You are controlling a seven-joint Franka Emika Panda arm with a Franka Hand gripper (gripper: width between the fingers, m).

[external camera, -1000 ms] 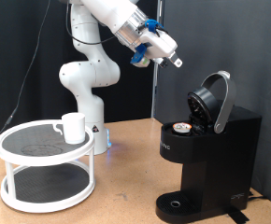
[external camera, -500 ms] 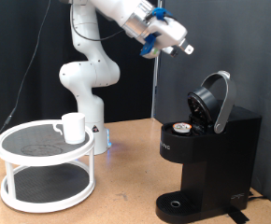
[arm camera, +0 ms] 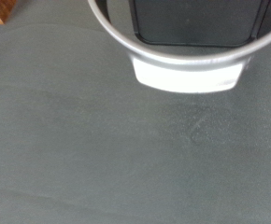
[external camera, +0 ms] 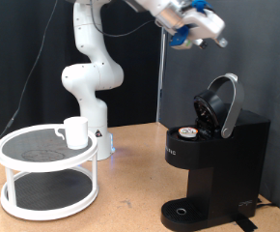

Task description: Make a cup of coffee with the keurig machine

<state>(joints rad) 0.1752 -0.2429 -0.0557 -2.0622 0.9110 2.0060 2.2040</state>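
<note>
The black keurig machine (external camera: 217, 164) stands at the exterior view's right with its rounded lid (external camera: 222, 101) swung up. A small pale pod (external camera: 186, 133) with a light top sits in the open chamber. The white cup (external camera: 75, 131) rests on the top tier of a round white stand (external camera: 45, 159) at the left. My gripper (external camera: 217, 37) hangs high in the air above the raised lid, apart from it, with nothing between its fingers. In the wrist view I see the lid's silver rim (arm camera: 187, 58) around a dark panel; no fingers show there.
The white arm base (external camera: 90, 82) rises behind the stand. A wooden tabletop (external camera: 130, 193) carries everything, and a dark curtain hangs behind. The machine's round drip tray (external camera: 183, 211) is bare.
My gripper has swung upward and to the exterior view's right, from above the machine's left part to above its open lid. The cup, stand and machine have stayed put.
</note>
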